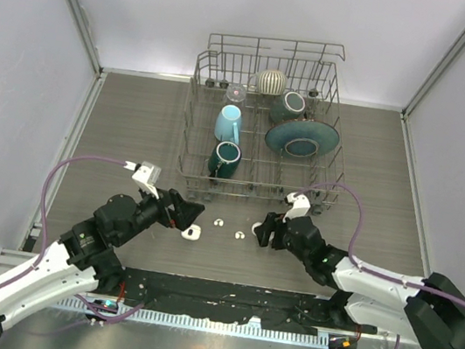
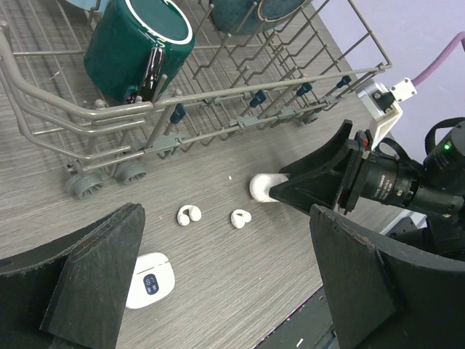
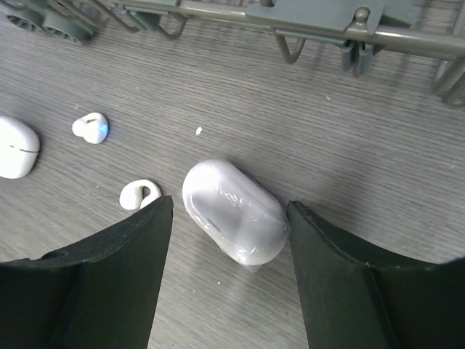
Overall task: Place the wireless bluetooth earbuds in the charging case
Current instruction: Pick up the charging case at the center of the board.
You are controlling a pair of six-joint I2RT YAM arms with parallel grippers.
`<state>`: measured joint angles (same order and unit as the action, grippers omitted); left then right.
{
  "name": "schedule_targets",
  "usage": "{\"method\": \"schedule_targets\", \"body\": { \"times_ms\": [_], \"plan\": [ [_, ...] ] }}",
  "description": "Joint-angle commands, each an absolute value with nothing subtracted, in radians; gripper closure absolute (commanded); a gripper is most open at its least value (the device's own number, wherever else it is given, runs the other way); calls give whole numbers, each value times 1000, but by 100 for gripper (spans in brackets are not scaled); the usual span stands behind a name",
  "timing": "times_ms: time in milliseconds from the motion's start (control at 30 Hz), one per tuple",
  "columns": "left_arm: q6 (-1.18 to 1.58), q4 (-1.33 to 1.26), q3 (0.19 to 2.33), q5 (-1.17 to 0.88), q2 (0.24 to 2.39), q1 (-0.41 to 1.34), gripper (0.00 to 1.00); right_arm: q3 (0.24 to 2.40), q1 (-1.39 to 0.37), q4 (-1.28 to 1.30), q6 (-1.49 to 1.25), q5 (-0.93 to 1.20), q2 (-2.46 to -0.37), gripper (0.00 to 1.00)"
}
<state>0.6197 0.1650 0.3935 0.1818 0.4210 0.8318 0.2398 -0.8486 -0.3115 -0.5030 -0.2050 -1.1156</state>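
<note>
Closest in, left gripper (image 1: 187, 212): fingers spread wide, holding nothing, hovering well above the table (image 1: 134, 124).
Small white pod (image 2: 151, 280): flat on the wood under the left gripper, a dark square mark on its top.
Right gripper (image 1: 262, 230): fingers apart, one on each side of the charging case, not clamped; a thin gap shows on one side.
Charging case (image 3: 234, 211): closed glossy white oval, lying on the table between the right fingers.
Wireless bluetooth earbuds: both loose on the table between the two grippers, outside the case; one (image 3: 138, 194) just beside the case, the other (image 3: 91, 127) nearer the small pod.
Dish rack (image 1: 256, 192): behind everything, holding a dark green mug (image 2: 138, 43), a light blue mug (image 1: 229, 123) and a teal plate (image 1: 302, 137).
</note>
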Motion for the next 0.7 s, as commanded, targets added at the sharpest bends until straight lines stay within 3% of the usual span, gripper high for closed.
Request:
{"method": "schedule_targets", "body": {
  "times_ms": [0,267,667],
  "plan": [
    [606,114,405,184,422,830,0,190,-847,-353,-532,-172,-993,33],
    [604,69,403,164,486,830,0,196,-845,-242,-479,-89,-902,35],
    [604,57,414,149,526,830,0,264,-847,-219,-446,-129,-1023,28]
  ]
}}
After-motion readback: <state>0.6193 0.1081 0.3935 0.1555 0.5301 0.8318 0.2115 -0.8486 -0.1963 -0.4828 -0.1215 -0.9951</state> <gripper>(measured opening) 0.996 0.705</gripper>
